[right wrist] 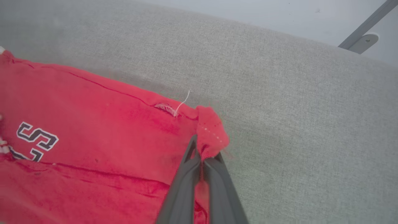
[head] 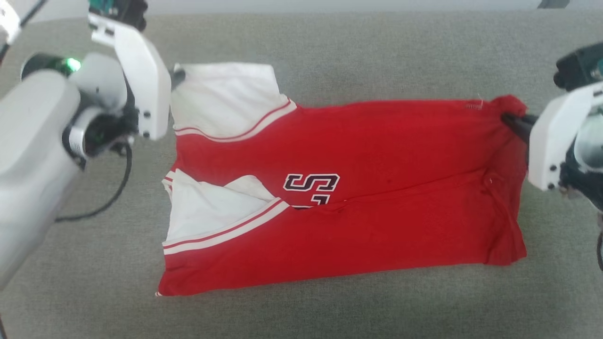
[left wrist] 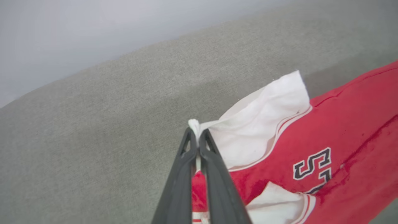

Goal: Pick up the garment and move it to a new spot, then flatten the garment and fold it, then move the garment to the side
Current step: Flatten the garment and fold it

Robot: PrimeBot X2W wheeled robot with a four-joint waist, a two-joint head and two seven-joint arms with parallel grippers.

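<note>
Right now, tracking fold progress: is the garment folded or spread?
Partly folded: the garment has its near side doubled over part of the lettering.

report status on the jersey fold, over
Left pincer shut on garment sleeve corner. Right pincer shut on red hem corner. Garment partly folded on grey fabric. Nothing seen in the way.

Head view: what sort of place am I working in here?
Probably a lab or test room, though I can't be sure: the shirt lies on a broad grey cloth-covered surface, with a plain pale background beyond it and a bare metal strut.
</note>
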